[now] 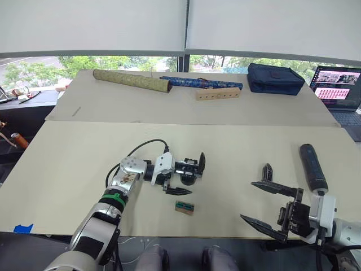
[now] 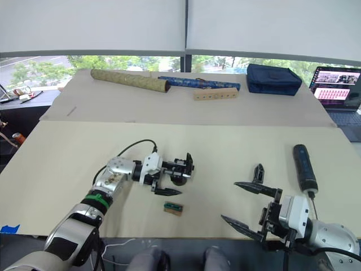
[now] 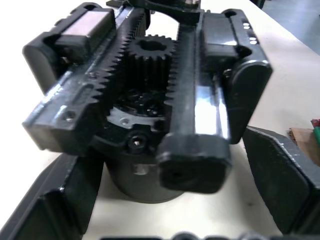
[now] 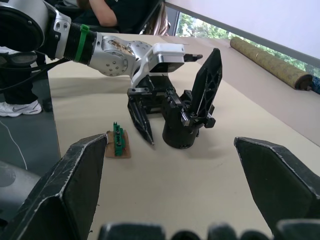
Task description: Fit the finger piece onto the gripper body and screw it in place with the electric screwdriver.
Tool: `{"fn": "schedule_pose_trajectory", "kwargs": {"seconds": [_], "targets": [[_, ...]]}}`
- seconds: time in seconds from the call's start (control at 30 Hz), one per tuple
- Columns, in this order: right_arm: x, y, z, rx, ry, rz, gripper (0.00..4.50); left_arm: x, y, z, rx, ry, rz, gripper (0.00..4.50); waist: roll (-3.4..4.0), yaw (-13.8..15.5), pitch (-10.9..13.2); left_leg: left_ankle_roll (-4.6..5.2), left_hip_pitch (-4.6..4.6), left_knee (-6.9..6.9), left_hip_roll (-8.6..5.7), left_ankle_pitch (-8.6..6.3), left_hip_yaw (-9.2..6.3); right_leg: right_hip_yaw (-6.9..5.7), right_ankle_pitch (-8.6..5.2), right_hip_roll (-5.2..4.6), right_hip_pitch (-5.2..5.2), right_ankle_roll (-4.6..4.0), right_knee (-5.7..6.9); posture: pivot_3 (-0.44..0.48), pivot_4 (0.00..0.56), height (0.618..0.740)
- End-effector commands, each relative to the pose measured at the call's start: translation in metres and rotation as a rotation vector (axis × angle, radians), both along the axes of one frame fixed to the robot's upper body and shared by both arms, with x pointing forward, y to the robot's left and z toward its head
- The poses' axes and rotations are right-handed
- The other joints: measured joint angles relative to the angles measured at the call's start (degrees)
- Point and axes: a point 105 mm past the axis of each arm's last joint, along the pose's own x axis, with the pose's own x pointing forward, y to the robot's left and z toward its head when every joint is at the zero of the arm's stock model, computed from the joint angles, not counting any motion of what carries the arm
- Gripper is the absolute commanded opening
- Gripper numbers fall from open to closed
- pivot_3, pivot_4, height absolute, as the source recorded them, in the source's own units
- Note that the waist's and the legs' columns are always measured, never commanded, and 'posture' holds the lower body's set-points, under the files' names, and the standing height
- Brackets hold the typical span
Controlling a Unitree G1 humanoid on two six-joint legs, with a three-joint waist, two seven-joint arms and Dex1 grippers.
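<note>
The gripper body (image 1: 190, 168) stands on its round base on the near table, with one black finger sticking up. My left gripper (image 1: 185, 179) is open; its fingers (image 3: 280, 175) straddle the base, and a gap shows on one side. The finger piece (image 1: 267, 171) lies alone on the table further right. Just in front of it, my right gripper (image 1: 248, 200) is open and empty above the table. The electric screwdriver (image 1: 313, 166), a dark cylinder, lies at the right beside my right wrist.
A small tan block with a green top (image 1: 184, 207) lies just in front of the left gripper. On the far table are a tan roll (image 1: 132, 81), a blue patterned roll (image 1: 200, 82), a wooden block with holes (image 1: 217, 94) and a dark bag (image 1: 274, 79). A laptop (image 1: 338, 84) sits at the far right.
</note>
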Motion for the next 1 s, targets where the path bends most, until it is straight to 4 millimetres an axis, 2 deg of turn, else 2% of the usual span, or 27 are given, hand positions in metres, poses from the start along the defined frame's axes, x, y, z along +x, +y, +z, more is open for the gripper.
{"fn": "schedule_pose_trajectory", "kwargs": {"seconds": [0.03, 0.07, 0.3, 0.43, 0.6, 0.83, 1.0], "targets": [[-0.003, 0.002, 0.009, -0.002, -0.039, 0.001, 4.5, 0.006, -0.002, 0.007, -0.029, -0.051, 0.035, 2.75, 0.0, 0.1, 0.0, 0.01, 0.0, 0.01, -0.01, -0.01, -0.02, -0.01, 0.0, -0.01, 0.02, 0.0, 0.0, 0.0, 0.15, 0.74], [-0.004, 0.001, 0.008, -0.003, -0.037, 0.0, 4.5, 0.006, 0.0, 0.007, -0.037, -0.054, 0.046, 2.31, 0.0, 0.1, 0.0, 0.02, 0.0, 0.01, -0.01, -0.01, -0.03, -0.02, 0.0, -0.02, 0.02, 0.0, 0.0, 0.0, 0.15, 0.74], [-0.005, 0.004, 0.006, 0.008, -0.025, 0.003, 4.5, 0.002, 0.012, 0.022, -0.171, 0.049, 0.196, 2.3, 0.0, -0.7, 0.0, 0.0, 0.0, 0.0, 0.06, 0.0, -0.03, 0.0, 0.01, 0.0, -0.03, 0.01, 0.04, 0.0, 0.15, 0.74], [-0.003, 0.006, 0.006, 0.015, -0.022, 0.012, 4.5, 0.0, 0.01, 0.043, -0.257, -0.005, 0.339, 2.3, 0.01, -1.0, 0.0, -0.01, -0.01, 0.0, 0.07, 0.01, -0.04, 0.01, 0.0, 0.0, -0.03, 0.02, 0.04, 0.0, 0.15, 0.74], [0.001, 0.006, 0.006, 0.022, -0.023, 0.02, 4.5, -0.001, 0.01, 0.049, -0.215, -0.084, 0.531, 2.3, -0.04, -0.8, 0.1, -0.01, -0.02, 0.01, 0.04, 0.0, -0.06, 0.01, 0.01, -0.06, -0.01, 0.02, 0.04, 0.0, 0.15, 0.74], [0.002, 0.009, 0.003, 0.03, 0.013, 0.052, 4.5, -0.008, 0.001, 0.033, -0.193, -0.057, 0.631, 2.3, -0.04, -0.7, 0.1, -0.03, -0.01, 0.0, 0.03, 0.02, -0.05, 0.01, 0.01, -0.03, 0.0, 0.02, 0.03, 0.0, 0.15, 0.74], [0.004, 0.008, 0.003, 0.028, 0.015, 0.063, 4.5, -0.016, -0.01, 0.023, -0.176, -0.045, 0.628, 2.3, -0.04, -0.5, 0.1, -0.03, -0.01, 0.0, 0.03, 0.02, -0.06, 0.0, 0.01, -0.04, -0.01, 0.01, 0.04, 0.0, 0.15, 0.74]]}}
